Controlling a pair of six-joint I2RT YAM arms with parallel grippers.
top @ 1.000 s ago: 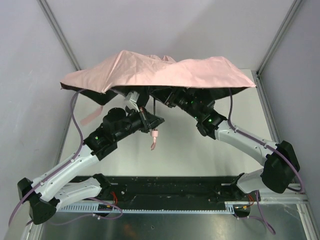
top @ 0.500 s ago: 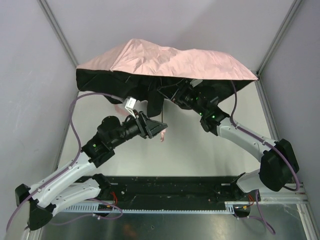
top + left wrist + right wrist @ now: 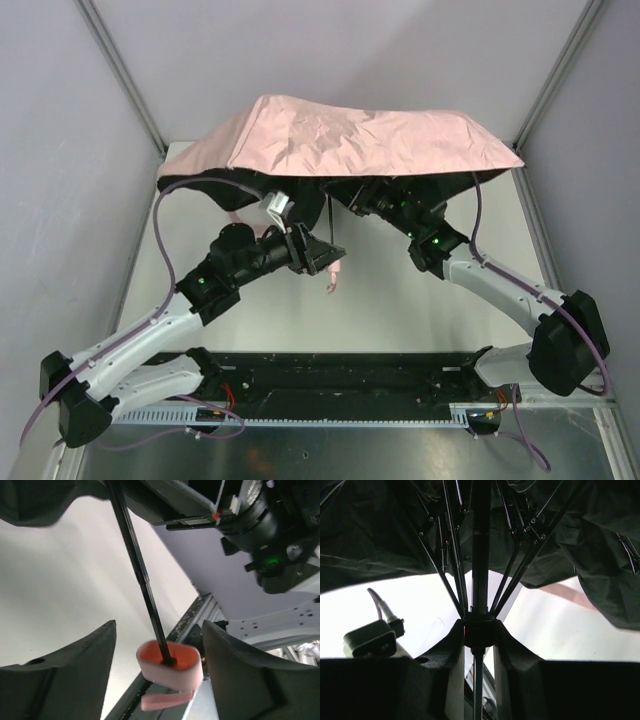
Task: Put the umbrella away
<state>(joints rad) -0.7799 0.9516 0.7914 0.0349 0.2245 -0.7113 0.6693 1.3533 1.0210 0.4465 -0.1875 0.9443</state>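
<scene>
Left gripper (image 3: pixel 159 626) stood released, its two fingers (image 3: pixel 75 665) flanking the pink handle (image 3: pixel 170 661) without touching it. Right gripper (image 3: pixel 479 627) was clenched on the umbrella (image 3: pixel 370 135) at the hub where the ribs (image 3: pixel 440 565) met the black shaft (image 3: pixel 134 555). Overhead view: the open pink canopy (image 3: pixel 300 130) was held above the far half of the table (image 3: pixel 420 310), spanning nearly edge to edge. The left wrist view showed the strap (image 3: pixel 165 700) beneath the handle; the right wrist view showed the dark underside.
</scene>
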